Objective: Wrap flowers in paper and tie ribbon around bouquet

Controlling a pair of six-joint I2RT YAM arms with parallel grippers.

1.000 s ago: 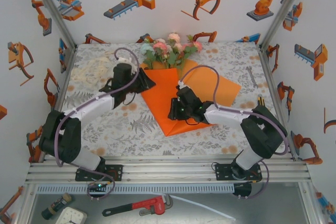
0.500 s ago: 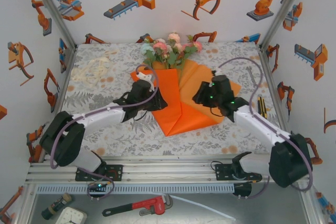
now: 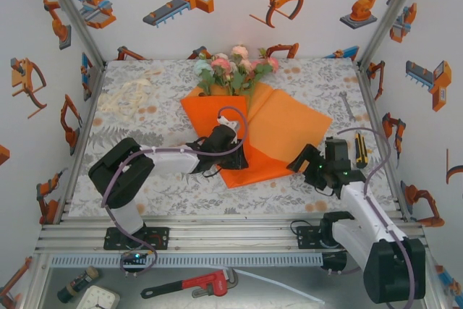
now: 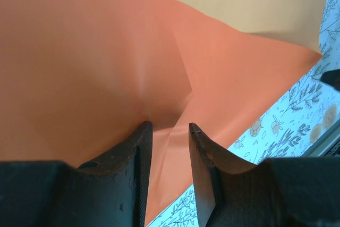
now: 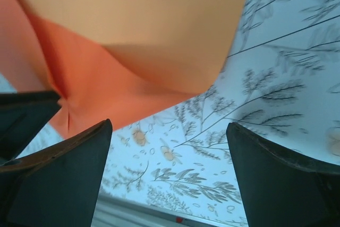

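The orange paper (image 3: 282,124) lies spread in the middle of the table, its left part folded into a narrowing wedge that points toward me. The flowers (image 3: 233,65) stick out at its far edge; their stems are hidden under the sheet. The cream ribbon (image 3: 126,98) lies loose at the far left. My left gripper (image 3: 234,150) is low over the wedge's near part, its jaws a narrow gap apart (image 4: 170,126) with creased paper (image 4: 79,51) seen through the gap. My right gripper (image 3: 298,165) is open (image 5: 169,126) above bare cloth, just off the paper (image 5: 133,25).
A floral cloth (image 3: 166,179) covers the table. A small spanner (image 3: 347,106) and a black-and-yellow tool (image 3: 359,150) lie by the right wall. The metal rail (image 3: 231,236) runs along the near edge, with a red pipe wrench (image 3: 192,285) below it.
My right gripper opened and pulled back to the near right, off the paper. The left gripper slid right and toward me onto the wedge's near part. The right flap still lies open.
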